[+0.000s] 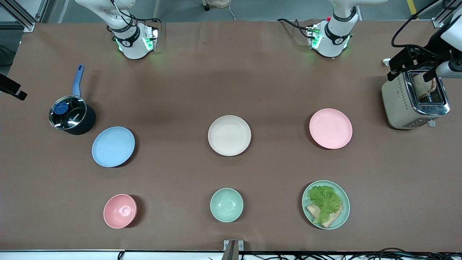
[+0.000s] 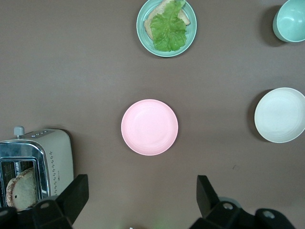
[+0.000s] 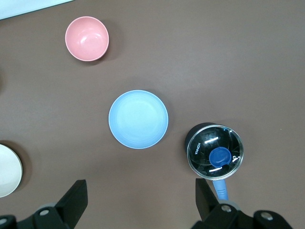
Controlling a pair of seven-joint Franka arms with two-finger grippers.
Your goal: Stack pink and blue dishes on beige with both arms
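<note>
The cream-beige plate (image 1: pixel 229 135) lies mid-table, also at an edge of the left wrist view (image 2: pixel 280 115). The pale pink plate (image 1: pixel 330 128) sits toward the left arm's end, and my left gripper (image 2: pixel 141 183) hangs open high above the bare table beside it (image 2: pixel 149 127). The light blue plate (image 1: pixel 113 146) rests toward the right arm's end. My right gripper (image 3: pixel 139 186) is open, high over the table next to that plate (image 3: pixel 138 119). Neither gripper holds anything. Both hands are at the edges of the front view.
A lidded pot (image 1: pixel 72 115) with a blue handle stands by the blue plate. A toaster (image 1: pixel 415 99) holds bread at the left arm's end. Nearer the front camera are a pink bowl (image 1: pixel 120 211), a mint bowl (image 1: pixel 226 204) and a mint plate (image 1: pixel 342 213) of lettuce and bread.
</note>
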